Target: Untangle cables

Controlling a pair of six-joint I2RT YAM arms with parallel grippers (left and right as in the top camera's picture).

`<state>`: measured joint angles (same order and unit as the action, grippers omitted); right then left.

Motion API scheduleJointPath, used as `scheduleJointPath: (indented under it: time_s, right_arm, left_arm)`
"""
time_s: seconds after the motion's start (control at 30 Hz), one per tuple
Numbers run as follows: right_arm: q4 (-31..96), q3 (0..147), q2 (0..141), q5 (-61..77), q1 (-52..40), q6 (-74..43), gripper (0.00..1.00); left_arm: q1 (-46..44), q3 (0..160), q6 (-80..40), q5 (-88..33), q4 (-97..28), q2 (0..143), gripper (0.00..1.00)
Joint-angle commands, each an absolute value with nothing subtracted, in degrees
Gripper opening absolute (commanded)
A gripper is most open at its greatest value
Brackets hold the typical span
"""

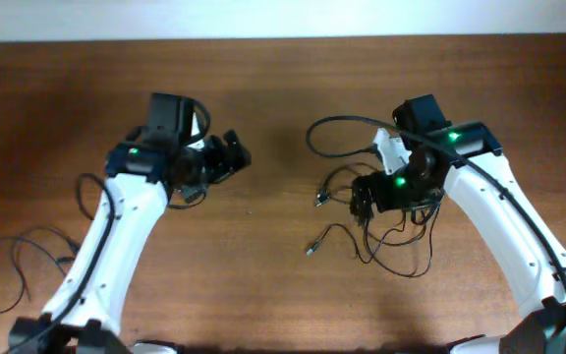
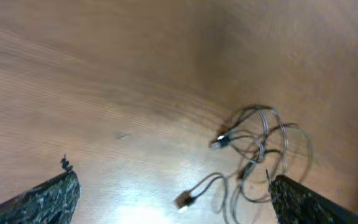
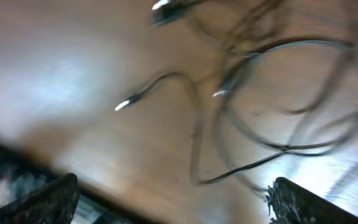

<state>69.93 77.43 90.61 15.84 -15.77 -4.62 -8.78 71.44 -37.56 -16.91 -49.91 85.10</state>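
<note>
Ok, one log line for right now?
left gripper open, empty | right gripper open above cables | cables tangled, loose on table

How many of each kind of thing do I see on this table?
Robot arms: 2 (left arm, right arm)
Pincers: 2 (left pincer, right pincer), both open
Groups of thin black cables: 2
Total: 6
</note>
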Motion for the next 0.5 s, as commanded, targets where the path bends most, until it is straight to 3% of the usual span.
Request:
scheduleJointPath:
  time_s: [0.0, 0.03, 0.2, 0.4, 0.43, 0.47]
  right_arm:
    - [67.64, 78.43, 90.37, -0.21, -14.79, -12.12, 0.99]
    - [66.65, 78.17, 90.39, -6.61, -12.84, -18.31, 0.99]
    - [61.14, 69.49, 90.50, -1.45, 1.54, -18.26, 0.99]
    - [53.54, 50.70, 90.50, 9.06, 2.87, -19.18, 0.66]
    - [51.70, 47.92, 90.50, 11.07, 2.87, -19.16, 0.57]
    - [50.37, 46.24, 90.50, 11.40, 2.87, -19.16, 0.55]
  left_arm:
    - [-13.45, 71.29, -37.28, -21.89, -45.82, 90.15, 0.99]
    - [-15.55, 71.29, -37.26, -21.69, -45.54, 90.87, 0.99]
    - [-17.63, 71.29, -34.24, -17.61, -44.53, 90.96, 0.99]
    - [-17.58, 71.29, -34.24, -17.54, -42.44, 90.96, 0.99]
    - [-17.58, 71.29, -34.24, -17.54, -41.78, 90.96, 0.99]
    - [-17.58, 71.29, -34.24, -17.54, -41.63, 90.96, 0.99]
